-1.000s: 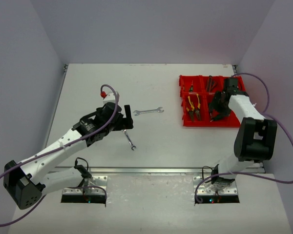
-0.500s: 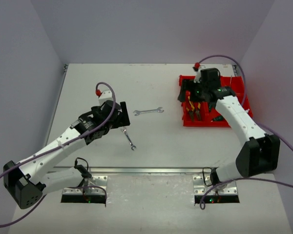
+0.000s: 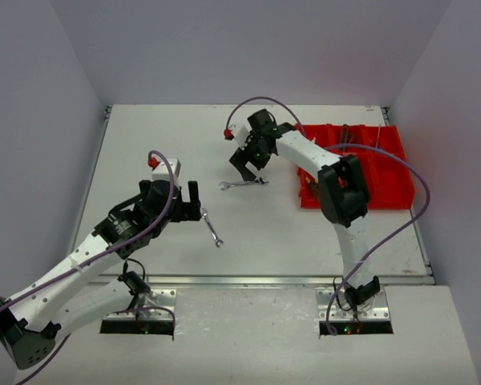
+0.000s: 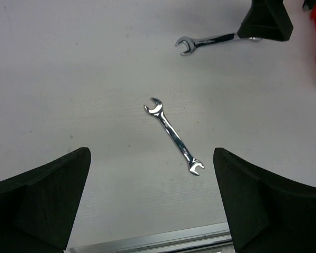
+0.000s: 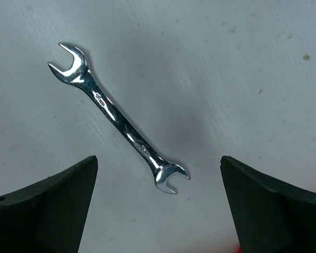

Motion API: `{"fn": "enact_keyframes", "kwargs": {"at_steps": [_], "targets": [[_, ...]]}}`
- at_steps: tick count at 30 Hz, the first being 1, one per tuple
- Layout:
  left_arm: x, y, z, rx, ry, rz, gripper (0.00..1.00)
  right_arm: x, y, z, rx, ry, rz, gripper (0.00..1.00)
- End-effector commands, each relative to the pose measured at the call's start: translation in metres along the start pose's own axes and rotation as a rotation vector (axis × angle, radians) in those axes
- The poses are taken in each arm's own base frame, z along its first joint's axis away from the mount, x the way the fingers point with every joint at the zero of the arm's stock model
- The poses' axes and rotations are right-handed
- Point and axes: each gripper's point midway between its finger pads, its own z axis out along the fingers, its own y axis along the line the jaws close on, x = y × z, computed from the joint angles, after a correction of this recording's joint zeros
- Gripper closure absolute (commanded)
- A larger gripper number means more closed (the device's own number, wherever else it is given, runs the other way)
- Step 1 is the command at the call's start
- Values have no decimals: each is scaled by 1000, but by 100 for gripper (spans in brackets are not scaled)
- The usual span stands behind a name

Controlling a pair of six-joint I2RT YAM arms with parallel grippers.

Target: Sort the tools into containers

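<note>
Two silver wrenches lie on the white table. The larger wrench (image 3: 244, 184) (image 5: 118, 118) lies directly under my right gripper (image 3: 248, 172) (image 5: 158, 171), which hovers open above it, its near end between the fingers, nothing held. The smaller wrench (image 3: 213, 228) (image 4: 174, 136) lies just right of my left gripper (image 3: 189, 200) (image 4: 151, 174), also open and empty, ahead of its fingers. The red compartment bin (image 3: 393, 172) stands at the right, partly hidden by the right arm; some tools (image 3: 342, 133) show in its back compartments.
The metal rail of the table's near edge (image 3: 256, 281) (image 4: 163, 237) runs just below the smaller wrench. The right arm's link (image 3: 341, 188) crosses the bin's left side. Grey walls close in the table at the back and sides.
My right arm swung left from the bin to above the larger wrench, with its jaws now wide. My left gripper drew back a little towards the near left.
</note>
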Motion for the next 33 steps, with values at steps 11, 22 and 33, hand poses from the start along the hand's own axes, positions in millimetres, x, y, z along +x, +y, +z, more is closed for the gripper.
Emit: {"fn": "enact_keyframes", "kwargs": {"at_steps": [11, 22, 33], "targets": [[-2, -10, 7, 60, -34, 1, 0, 8, 39, 59, -222, 125, -321, 39], [-3, -11, 7, 68, -35, 4, 0, 80, 58, 61, -331, 393, -264, 85], [-6, -11, 3, 79, -52, -6, 0, 84, 63, 29, -41, 371, 161, 100]]}}
